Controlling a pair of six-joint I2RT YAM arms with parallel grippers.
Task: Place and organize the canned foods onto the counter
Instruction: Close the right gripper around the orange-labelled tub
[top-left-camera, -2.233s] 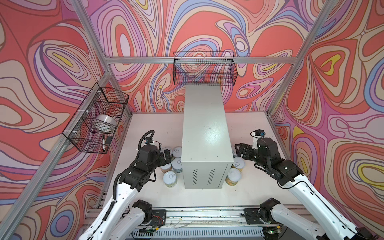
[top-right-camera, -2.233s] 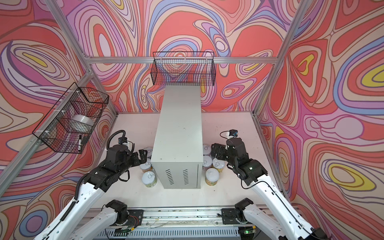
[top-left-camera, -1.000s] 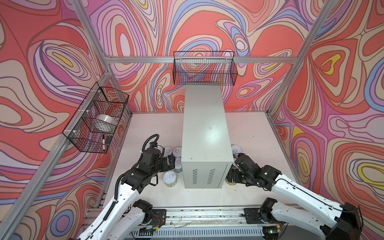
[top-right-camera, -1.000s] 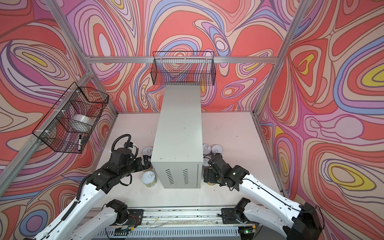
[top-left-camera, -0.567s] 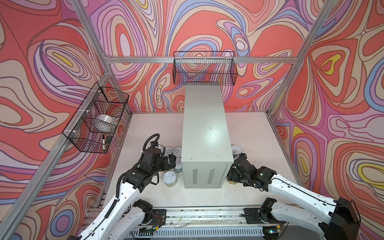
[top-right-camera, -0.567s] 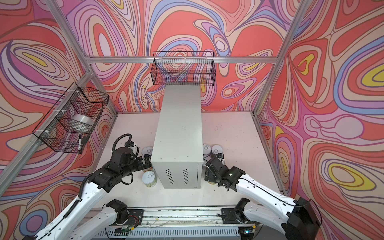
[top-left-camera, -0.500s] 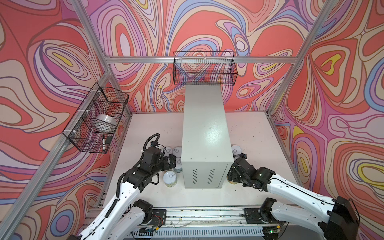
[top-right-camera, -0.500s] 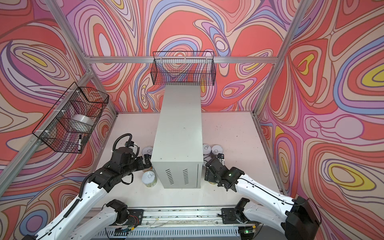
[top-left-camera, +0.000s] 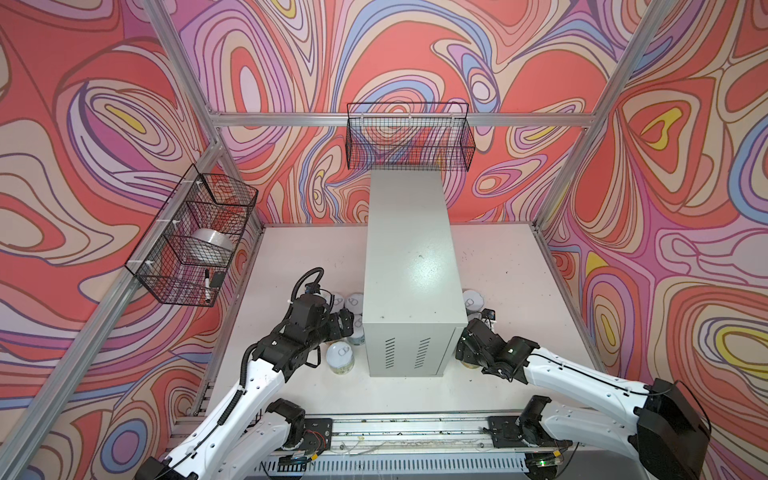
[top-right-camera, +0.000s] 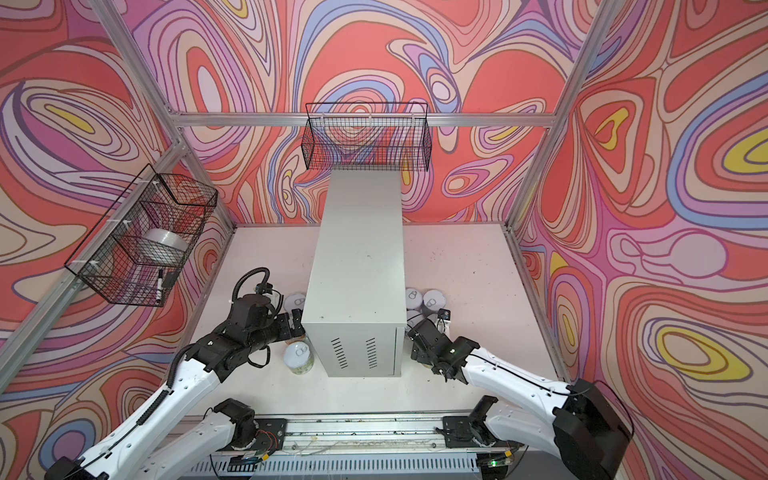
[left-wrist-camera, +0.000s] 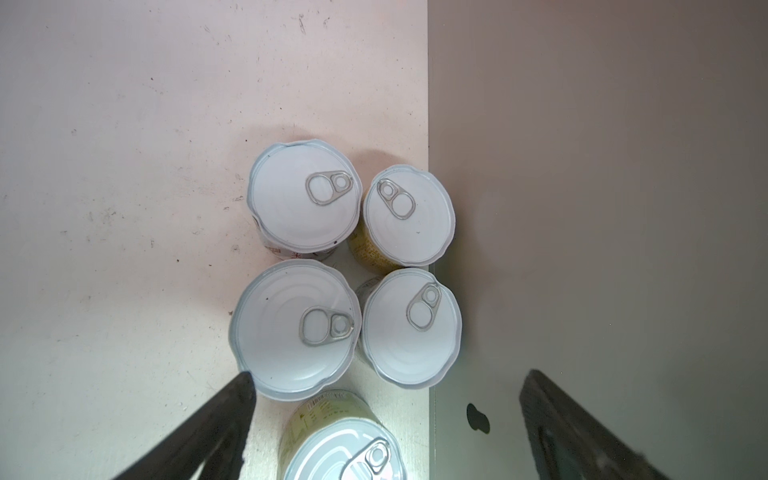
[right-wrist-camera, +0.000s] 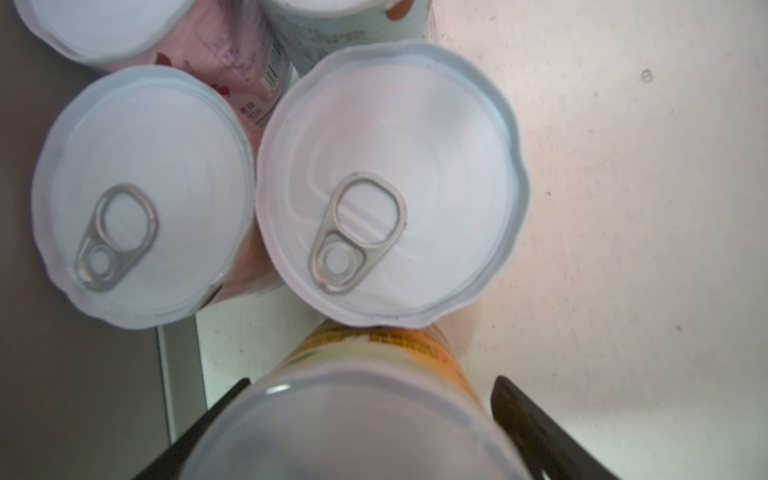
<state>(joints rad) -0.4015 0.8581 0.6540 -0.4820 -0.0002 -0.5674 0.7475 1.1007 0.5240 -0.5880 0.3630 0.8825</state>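
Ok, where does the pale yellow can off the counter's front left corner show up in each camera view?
Both top views: the pale yellow can stands on the table, off the counter's front left corner.
Left wrist: it is the can nearest the left fingers, partly cut off.
Right wrist: not in it.
Shared landmark: the counter's grey wall.

Bright even light, glare on counter (top-left-camera: 417, 277) top, nearest can (right-wrist-camera: 353, 428) blurred

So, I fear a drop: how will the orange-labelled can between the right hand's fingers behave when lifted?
The orange-labelled can looks rigid metal, so probably won't crush. Its smooth round wall might slip between the fingers. Lid intact, so likely heavy; tipped, it would roll.
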